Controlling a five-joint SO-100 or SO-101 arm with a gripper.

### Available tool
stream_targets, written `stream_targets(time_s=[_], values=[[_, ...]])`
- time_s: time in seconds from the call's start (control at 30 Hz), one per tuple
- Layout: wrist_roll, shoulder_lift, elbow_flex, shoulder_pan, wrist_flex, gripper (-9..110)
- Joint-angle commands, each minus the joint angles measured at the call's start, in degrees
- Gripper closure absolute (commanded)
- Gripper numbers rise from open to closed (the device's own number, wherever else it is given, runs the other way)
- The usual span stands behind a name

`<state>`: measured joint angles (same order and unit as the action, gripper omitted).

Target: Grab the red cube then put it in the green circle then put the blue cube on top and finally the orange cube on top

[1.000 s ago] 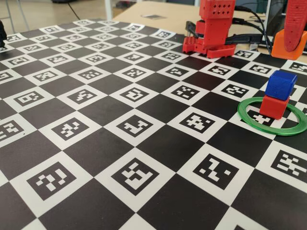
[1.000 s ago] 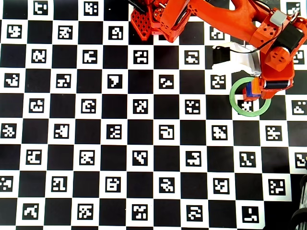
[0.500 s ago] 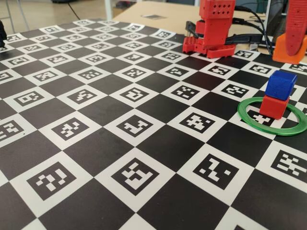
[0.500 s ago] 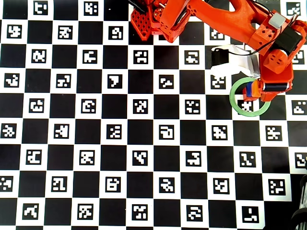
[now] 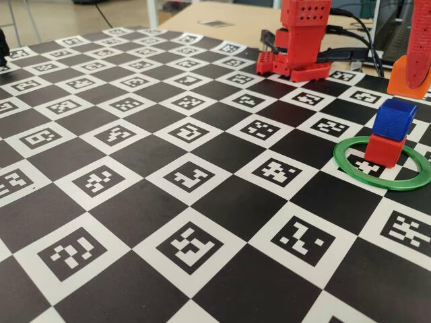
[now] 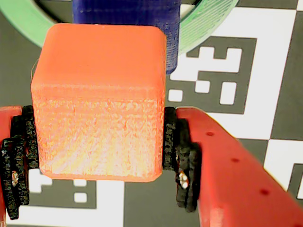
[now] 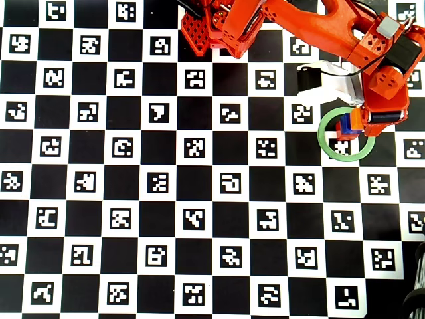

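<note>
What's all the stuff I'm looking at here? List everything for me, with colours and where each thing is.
Checkered mat: one, black and white squares with printed code marks, covers the table.
Green circle: one, green flat ring, right side of the fixed view, lying on the mat.
Red cube: one, red, standing inside the ring.
Blue cube: one, deep blue, stacked on the red cube.
Orange cube: one, bright orange, held in the air beside the stack.
Cables: a few, black, behind the arm's base.
Arm base: one, red, far edge of the mat.
Gripper: one, red with black pads, clamped on the orange cube.
</note>
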<state>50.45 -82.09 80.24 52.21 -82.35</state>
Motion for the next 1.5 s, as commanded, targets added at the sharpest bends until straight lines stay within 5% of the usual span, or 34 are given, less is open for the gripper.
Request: stream_targets(time_s=[0.0, 1.47], values=[[-0.4, -2.1, -0.4, -0.7, 0.5, 92], [-1.7, -3.8, 3.1, -0.7, 2.6, 93]])
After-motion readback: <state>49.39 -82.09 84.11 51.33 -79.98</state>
